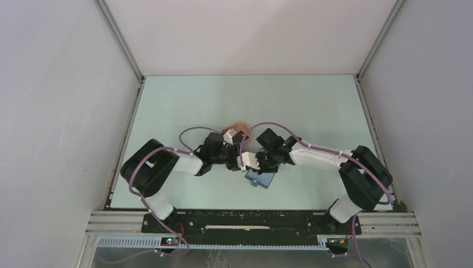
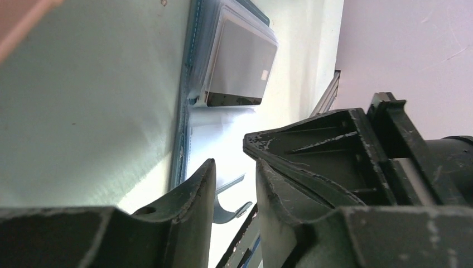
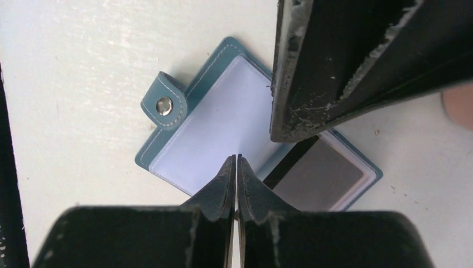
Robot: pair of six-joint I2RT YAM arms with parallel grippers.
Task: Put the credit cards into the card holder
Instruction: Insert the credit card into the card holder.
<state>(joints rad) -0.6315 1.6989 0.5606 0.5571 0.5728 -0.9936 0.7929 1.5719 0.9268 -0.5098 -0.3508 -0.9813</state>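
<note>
The pale green bench [image 1: 184, 111] sits boxed in by white walls. From above, my left arm [image 1: 184, 162] and right arm [image 1: 318, 156] meet at mid-bench. The blue card holder [image 1: 260, 180] lies on the bench at about 5 o'clock from where they meet. A pink tray [image 1: 238, 127] peeks out at 12 o'clock. I cannot read either pincer from up here.

On the left wrist camera the holder lies open. A dark card [image 2: 240, 61] is tucked in a clear sleeve at 12 o'clock. My left pincer [image 2: 234, 173] stands partly open, low over the sleeves, and I see nothing between its jaws.

On the right wrist camera the holder spreads flat, its snap tab [image 3: 163, 104] at 10 o'clock and the dark card at 4 o'clock. My right pincer [image 3: 235, 163] hangs over the sleeves with its tips practically together, apparently empty. A black finger [image 3: 362, 56], which I take to be the left pincer's, crosses at 1 o'clock.

I judge the dark card to be seated in its sleeve. Another dark card shows in the pink tray, so next I would need to lift clear and fetch it. Then I would need the left pincer to steady the holder while a card slides in edge-first.
</note>
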